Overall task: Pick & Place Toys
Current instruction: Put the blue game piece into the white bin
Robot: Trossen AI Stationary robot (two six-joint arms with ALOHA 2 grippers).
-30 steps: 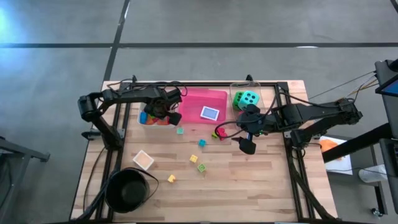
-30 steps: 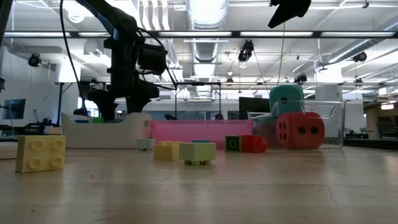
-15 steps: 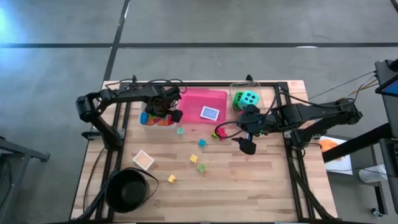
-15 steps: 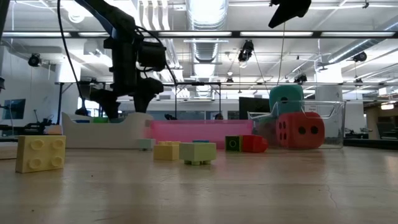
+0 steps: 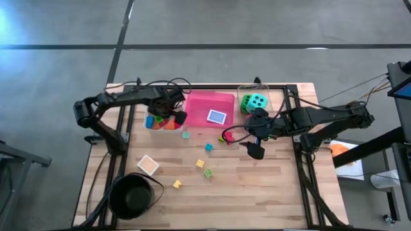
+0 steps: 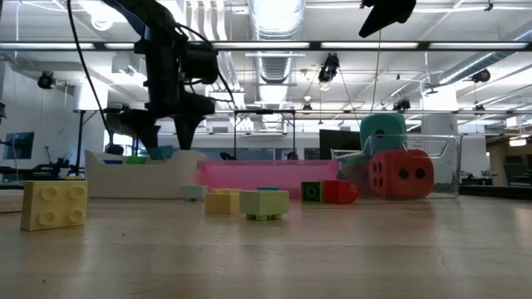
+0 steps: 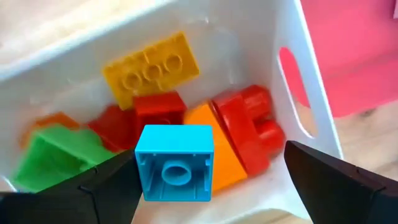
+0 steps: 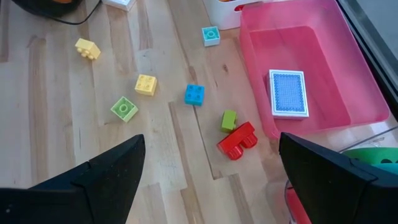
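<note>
Hovering wide open over the white tray [image 7: 298, 74], the left end effector [image 7: 211, 180] faces a blue block [image 7: 175, 163] resting there, probably light, stiff and slippery, best pinched on flat sides.

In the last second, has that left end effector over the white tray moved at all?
Yes. In the low view the left end effector has risen, its open fingers now clear above the white tray rim, and it hangs over the blocks inside.
</note>
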